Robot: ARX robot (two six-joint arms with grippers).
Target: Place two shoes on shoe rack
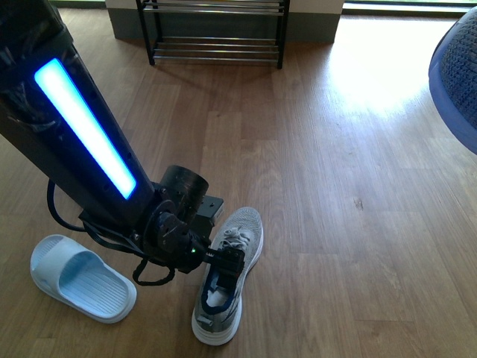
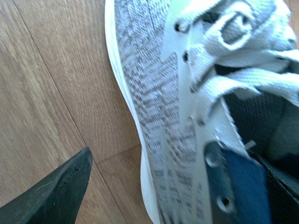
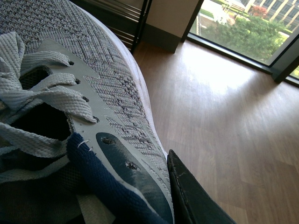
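Closest to the front camera is the left arm (image 1: pixel 82 127), slanting down to the wooden floor (image 1: pixel 335 186). Its left gripper (image 1: pixel 226 262) sits at the collar of a grey sneaker (image 1: pixel 244 227), which lies on the floor well apart from the shoe rack (image 1: pixel 216 48) at the far wall. A pale blue slide (image 1: pixel 82 280) also rests on the floor, equally far from the shoe rack and untouched. At the right edge a second sneaker (image 1: pixel 458 74) hangs in the air, nearer the rack's side of the room but not on it. The shelves in view carry no shoe.

From the left wrist, the grey sneaker (image 2: pixel 154 107) fills the frame. One black finger (image 2: pixel 56 191) stands clear of the white sole with bare floor between them, so the jaws look spread and have hold of nothing. The other finger seems to be inside the collar, though it is too dark to be sure.

From the right wrist, the second sneaker (image 3: pixel 117 93) is up off the floor, with one finger (image 3: pixel 196 200) of the right gripper (image 3: pixel 154 186) pressed against its side. The other finger is hidden, but I judge the jaws clamped on it. The shoe rack (image 3: pixel 126 18) stands near, beyond the toe.

Neither shoe is placed yet: one is lifted and the other is about to be gripped. Both carries and both placements remain.
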